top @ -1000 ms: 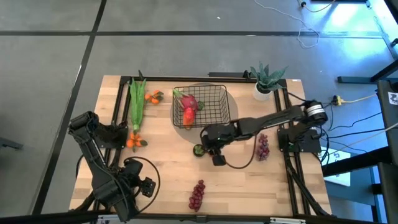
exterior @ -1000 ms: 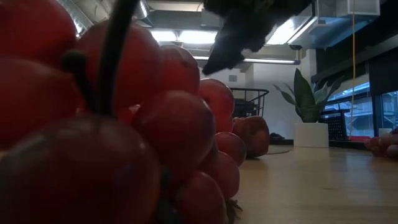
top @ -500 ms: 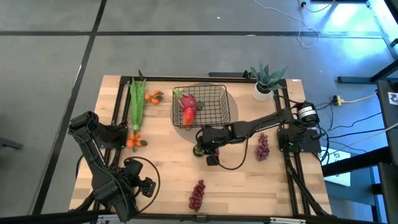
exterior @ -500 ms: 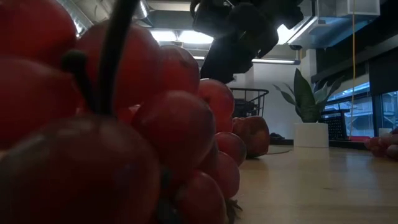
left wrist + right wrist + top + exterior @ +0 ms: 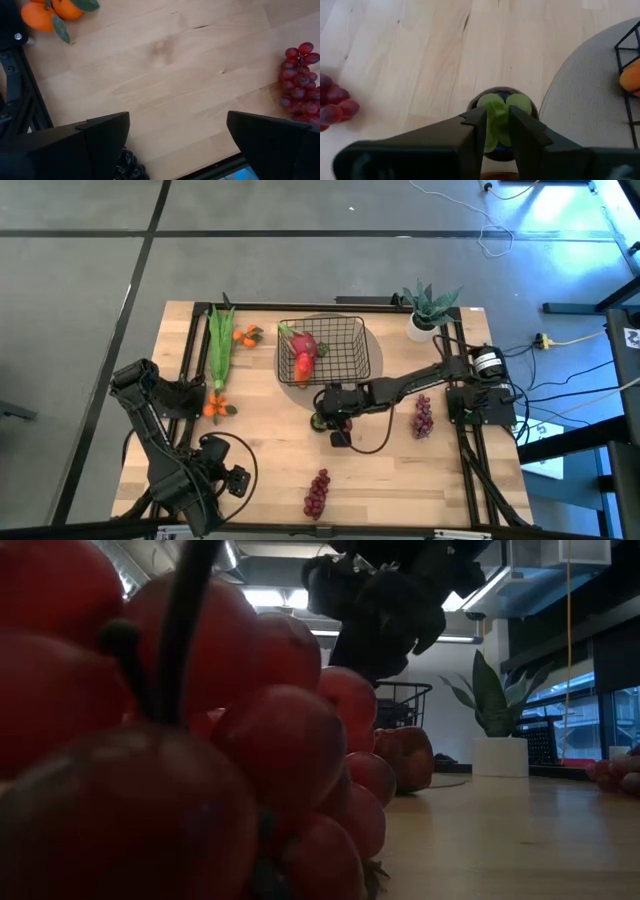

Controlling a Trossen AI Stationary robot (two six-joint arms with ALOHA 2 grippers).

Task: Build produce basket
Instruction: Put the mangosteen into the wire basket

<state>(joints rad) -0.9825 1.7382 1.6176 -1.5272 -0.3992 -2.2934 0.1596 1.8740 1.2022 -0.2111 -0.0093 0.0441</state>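
Note:
The black wire basket stands on a round grey mat and holds a pink dragon fruit and a red-orange mango. My right gripper is down over a small dark round fruit with a green leaf cap, on the table just near of the mat. Its fingers are close together around the cap. My left gripper waits open at the near left. The green leafy stalk, oranges, red grapes and dark grapes lie on the table. My right gripper has its two fingers still part open at the green leaf cap on top of the dark round fruit. The fingers come from above, slanting in from the table's right. The fruit sits upright on the table beside the mat's edge.
A potted spiky plant stands at the far right corner. More oranges lie beside the stalk. The red grapes fill the low view's left, with my right arm above them. Bare wood lies between the grapes and the basket.
My right gripper has moved toward the table's left edge and down, ending over the dark round fruit. The fruit and the other produce have stayed where they were.

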